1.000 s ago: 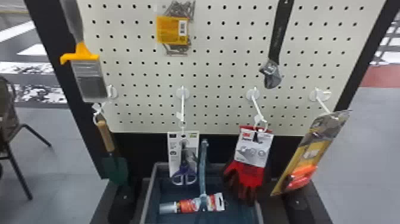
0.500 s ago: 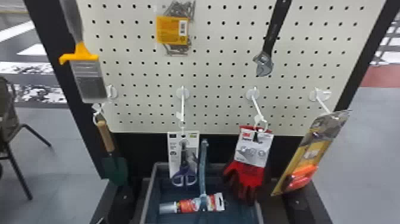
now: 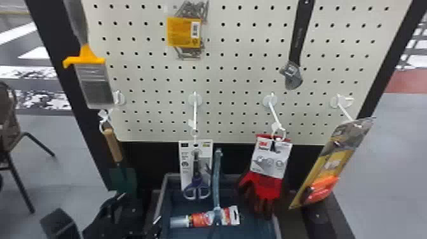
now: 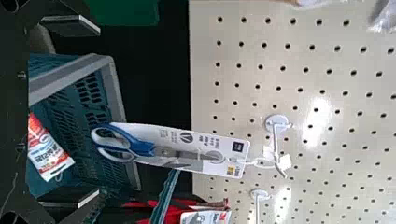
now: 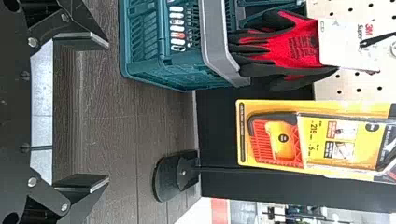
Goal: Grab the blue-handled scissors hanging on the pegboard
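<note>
Head view, low and left of centre: the blue-handled scissors (image 3: 197, 184) hang upright on their white card (image 3: 186, 171), handles down, from a white hook (image 3: 194, 116) on the pegboard (image 3: 241, 74). Below them is the basket (image 3: 163, 194), where a red and white tube (image 3: 200, 219) lies crosswise, with the basket's handle (image 3: 216, 181) rising in front of it. Left gripper (image 3: 138, 208) is at the bottom edge, near the trowel (image 3: 112, 144) and the basket. Its two fingers are spread, with nothing held between them; the left wrist view shows them well apart and the scissors beyond, untouched. Right gripper (image 5: 108, 111) shows in the right wrist view, also unclenched and empty, its fingers wide apart over the dark floor (image 5: 116, 135); the packaged saw (image 5: 275, 140) hangs farther off, clear of both fingers.

The other hung goods keep to their own places. Red and black gloves (image 3: 267, 187) hang on the hook to the right of the scissors, and the saw, in its yellow pack, on the next one along. The trowel, wooden handle up, hangs to the left of the scissors, with a flat brush (image 3: 95, 85) above it. Higher on the board are a bag of metal fasteners (image 3: 184, 31) and an adjustable wrench (image 3: 297, 47), head down
</note>
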Available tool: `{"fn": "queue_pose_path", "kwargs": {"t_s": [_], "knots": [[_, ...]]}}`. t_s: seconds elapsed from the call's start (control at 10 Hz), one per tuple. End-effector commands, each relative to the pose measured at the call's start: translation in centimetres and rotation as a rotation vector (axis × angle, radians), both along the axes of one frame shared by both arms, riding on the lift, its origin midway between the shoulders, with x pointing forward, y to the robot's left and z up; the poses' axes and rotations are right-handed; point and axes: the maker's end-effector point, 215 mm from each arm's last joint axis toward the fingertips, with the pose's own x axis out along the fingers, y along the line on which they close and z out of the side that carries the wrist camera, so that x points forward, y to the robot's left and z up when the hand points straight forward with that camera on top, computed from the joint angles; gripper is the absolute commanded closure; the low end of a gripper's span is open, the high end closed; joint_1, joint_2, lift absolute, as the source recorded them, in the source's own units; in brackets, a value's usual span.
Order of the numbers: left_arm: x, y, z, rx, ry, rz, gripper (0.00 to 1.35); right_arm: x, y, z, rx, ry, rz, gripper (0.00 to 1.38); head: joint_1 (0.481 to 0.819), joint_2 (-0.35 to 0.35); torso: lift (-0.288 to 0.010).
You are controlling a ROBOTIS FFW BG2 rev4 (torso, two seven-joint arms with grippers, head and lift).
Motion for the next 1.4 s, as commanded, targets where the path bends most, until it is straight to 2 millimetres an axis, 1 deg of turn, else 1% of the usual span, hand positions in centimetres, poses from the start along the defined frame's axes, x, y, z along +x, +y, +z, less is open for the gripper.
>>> {"fn": "queue_pose_path", "kwargs": {"t_s": [0.0,0.2,0.4,0.6,0.8,1.0,1.1,1.3], "knots": [[1.8,-0.4,1.1,0.033,-0.013,-0.035,0.10,0.1,0.1,0.0,0.000,-0.001,0.000,0.27,0.549,0.000,-0.100],[3.5,-2.2,2.6,0.054,-0.025,-0.105,0.10,0.0,0.3,-0.1,0.002,0.003,0.000,0.27,0.549,0.000,-0.100],[4.8,-3.5,3.4,0.076,-0.022,-0.161,0.09,0.1,0.3,-0.1,0.003,0.000,-0.001,0.27,0.549,0.000,-0.100],[5.6,-4.4,3.1,0.064,0.001,-0.199,0.09,0.0,0.3,-0.1,0.004,0.002,-0.003,0.27,0.549,0.000,-0.100],[6.2,-5.9,3.3,0.025,0.020,-0.253,0.09,0.0,0.4,-0.1,0.004,0.002,-0.001,0.27,0.549,0.000,-0.100],[7.4,-7.5,5.3,0.025,-0.017,-0.303,0.09,0.1,0.5,0.0,0.006,0.000,0.001,0.27,0.549,0.000,-0.100],[7.7,-8.7,5.4,0.000,-0.013,-0.341,0.09,0.1,0.6,0.0,0.007,0.000,0.002,0.27,0.549,0.000,-0.100],[8.0,-10.2,5.8,-0.016,-0.010,-0.394,0.09,0.0,0.7,-0.2,0.007,0.005,0.009,0.27,0.549,0.000,-0.100]]}}
